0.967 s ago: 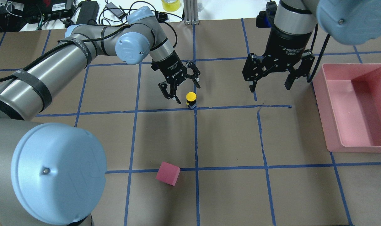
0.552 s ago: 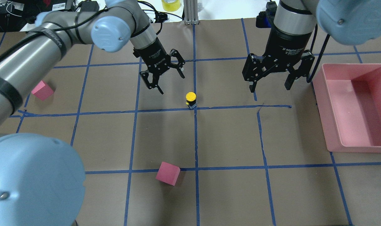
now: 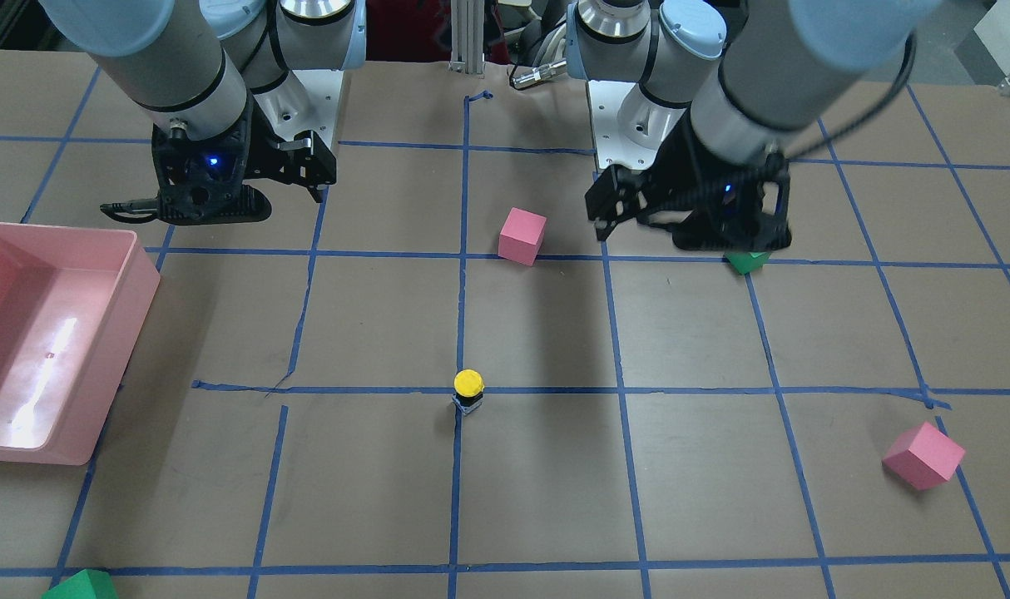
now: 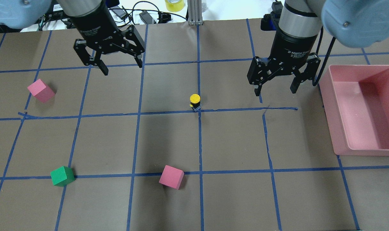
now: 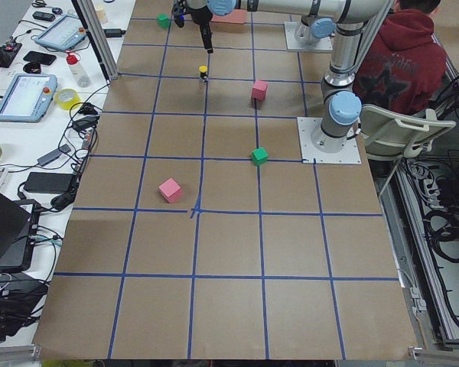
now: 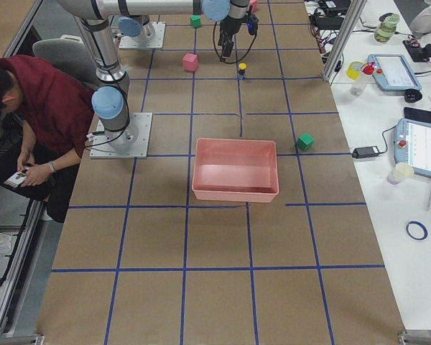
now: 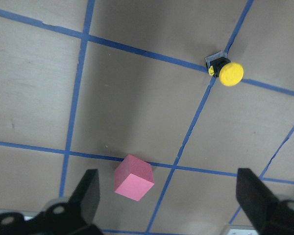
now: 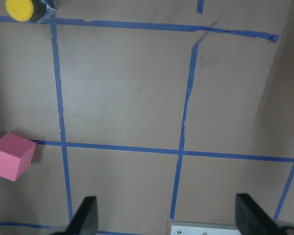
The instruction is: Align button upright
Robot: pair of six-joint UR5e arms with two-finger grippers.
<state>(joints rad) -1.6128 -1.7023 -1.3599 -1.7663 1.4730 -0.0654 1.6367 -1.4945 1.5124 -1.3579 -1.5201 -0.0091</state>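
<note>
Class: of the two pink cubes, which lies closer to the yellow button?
The pink cube beside the centre tape line, robot-side of the button. The other pink cube lies far toward the robot's left.

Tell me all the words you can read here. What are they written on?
"2F Adaptive": white print on the black body of the right gripper, overhead view; the rest is too small to read.
Print on the left gripper: too blurred to read.
Handheld screen: too small to read.
The button: no writing shows.
</note>
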